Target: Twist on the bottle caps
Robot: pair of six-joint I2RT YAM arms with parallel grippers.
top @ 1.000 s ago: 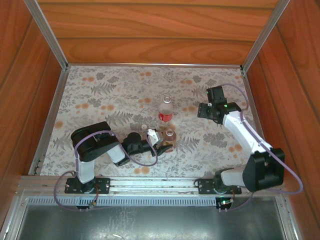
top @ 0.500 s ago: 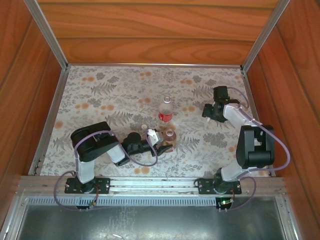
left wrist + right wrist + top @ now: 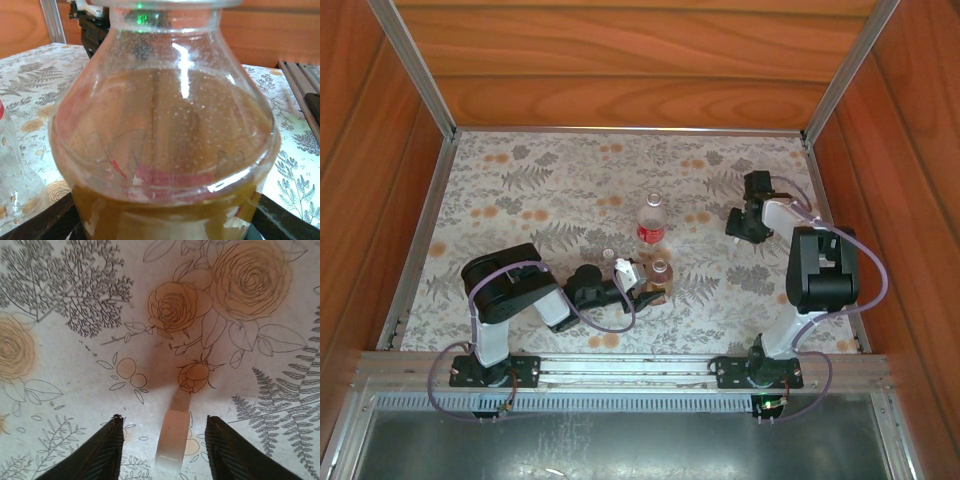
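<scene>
Left gripper [image 3: 648, 292] is clamped on the amber bottle [image 3: 165, 150], fingers low on either side of its belly, bottle upright, and its neck looks bare at the top. It's partly full of brownish liquid, so I'd judge it hefty for its size. Its smooth, glossy plastic wall could slip or dent. Low on the body, where it's gripped, seems the right hold, since that leaves the neck free. The clear bottle [image 3: 651, 222] stands upright just beyond that gripper, apart from the amber one. A white cap [image 3: 609, 254] lies on the floral tablecloth [image 3: 520, 190] close beside that gripper's wrist, on the side away from the arm bases. Over to the right gripper [image 3: 163, 422]: it points down at the cloth, jaws apart at a middling width. A small pale piece [image 3: 172, 440] sits between them, touched by neither finger (likely the other cap, though I can't be sure). A cap like that should be feather-light, stiff and easy to flick away, so pinch squarely across its rim. Writing: a red label on the clear bottle, and a label seen from behind through the amber one, nothing readable on either.
</scene>
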